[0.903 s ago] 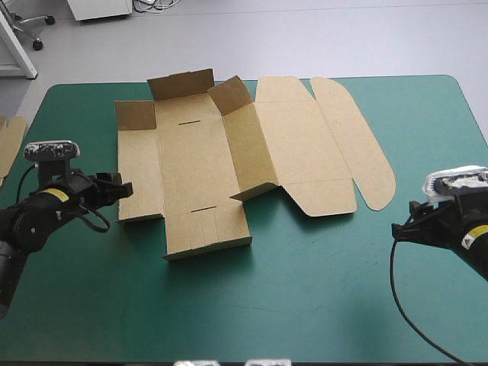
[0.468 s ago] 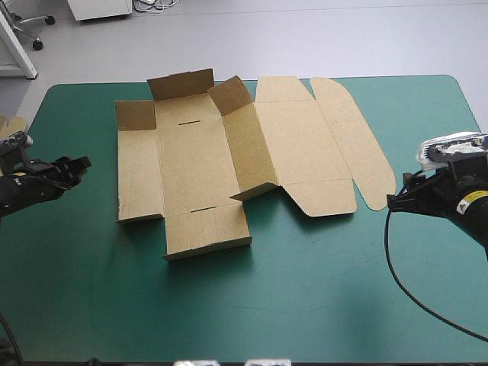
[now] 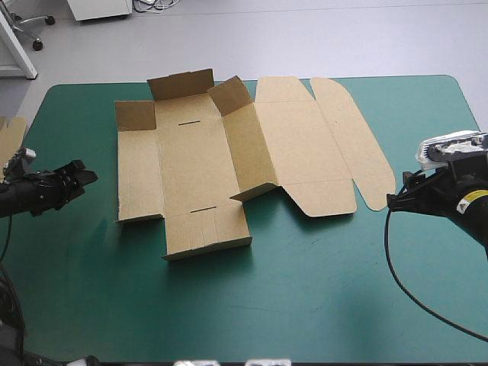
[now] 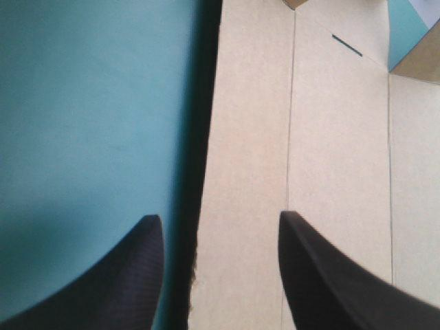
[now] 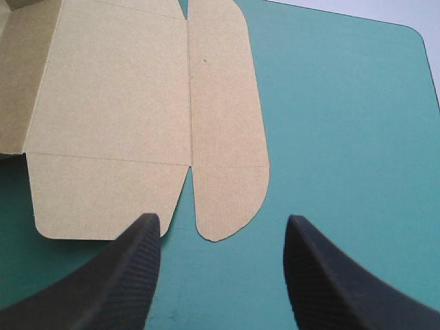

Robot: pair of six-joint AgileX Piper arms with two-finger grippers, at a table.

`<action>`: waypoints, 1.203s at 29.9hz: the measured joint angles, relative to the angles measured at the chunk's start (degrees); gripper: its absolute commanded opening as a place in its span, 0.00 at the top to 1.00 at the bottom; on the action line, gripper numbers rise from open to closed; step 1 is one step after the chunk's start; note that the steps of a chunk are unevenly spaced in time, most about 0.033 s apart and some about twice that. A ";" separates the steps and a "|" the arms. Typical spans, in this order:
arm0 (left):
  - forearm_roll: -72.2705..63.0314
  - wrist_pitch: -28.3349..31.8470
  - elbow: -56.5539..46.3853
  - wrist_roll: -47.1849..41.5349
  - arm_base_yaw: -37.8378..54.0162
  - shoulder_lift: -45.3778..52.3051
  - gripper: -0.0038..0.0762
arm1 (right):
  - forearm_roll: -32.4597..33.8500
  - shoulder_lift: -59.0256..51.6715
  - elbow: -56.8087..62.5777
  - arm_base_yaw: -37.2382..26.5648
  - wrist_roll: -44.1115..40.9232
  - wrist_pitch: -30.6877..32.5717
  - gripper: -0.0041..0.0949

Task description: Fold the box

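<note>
the box (image 3: 194, 164) lies on the teal-green cover (image 3: 305, 305), some walls raised. left gripper (image 3: 80, 178) fingers stand apart, the box's edge ahead. right gripper (image 3: 395, 202) fingers apart too, the box's rounded end ahead.

My left arm (image 3: 30, 194) lies low, coming in from the left; my left gripper (image 4: 218, 216) has its black fingers well apart. My right arm (image 3: 467, 204) comes from the right, and my right gripper (image 5: 222, 218) has its fingers apart too.
</note>
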State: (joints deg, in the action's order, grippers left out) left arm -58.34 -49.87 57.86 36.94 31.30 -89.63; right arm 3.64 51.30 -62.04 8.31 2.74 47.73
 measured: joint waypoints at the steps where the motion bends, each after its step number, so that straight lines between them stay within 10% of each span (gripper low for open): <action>1: -0.91 0.00 0.11 0.55 -0.86 -1.16 0.49 | 0.00 0.00 0.00 0.00 0.08 0.16 0.44; 36: 2.95 12.69 1.94 4.11 -17.02 -9.76 0.49 | 0.53 0.04 0.00 0.00 0.59 -0.27 0.44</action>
State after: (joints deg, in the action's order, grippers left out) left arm -55.39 -37.18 59.80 41.06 14.27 -99.39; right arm 4.17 51.34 -62.04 8.31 3.33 47.46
